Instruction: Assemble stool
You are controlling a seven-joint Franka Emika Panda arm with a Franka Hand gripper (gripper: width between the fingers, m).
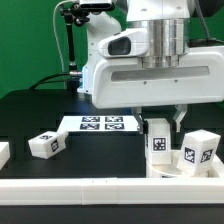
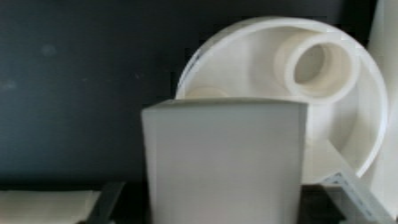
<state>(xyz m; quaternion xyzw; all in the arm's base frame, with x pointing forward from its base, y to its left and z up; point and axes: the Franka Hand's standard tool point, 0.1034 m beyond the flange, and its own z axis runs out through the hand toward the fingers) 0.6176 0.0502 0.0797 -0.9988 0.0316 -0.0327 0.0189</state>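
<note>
White plastic leg (image 1: 158, 146) is what the claw (image 1: 160, 126) has clamped between its fingers, which sit flush on both flanks. The leg is upright with its tag facing the camera. It hangs just off the marker board (image 1: 100, 124), at the corner on the exterior view's right. My guess on the upright hold: the leg probably has to go end-first into the seat (image 2: 267, 60), so keeping it vertical saves a reorient.

A second leg (image 1: 197, 150) sits tilted further out from the marker board on that same side, just beside the held one. I can't tell if they touch. A third leg (image 1: 45, 143) lies tipped over on the black tabletop (image 1: 30, 115) off the marker board's other end, well apart from the rest, so it looks parked for a later step. A long white border rail (image 1: 100, 188) runs along the near edge.

The exterior view gives the layout and the tags, but the seat is hard to make out there, tucked low behind the legs. The wrist view fills that in: a round shallow disc with a round hole lies right past the held leg's end. It also shows the dark fingers hugging the leg. It's blurry though, with no tags visible, and I can't say whether leg and seat are in contact.
</note>
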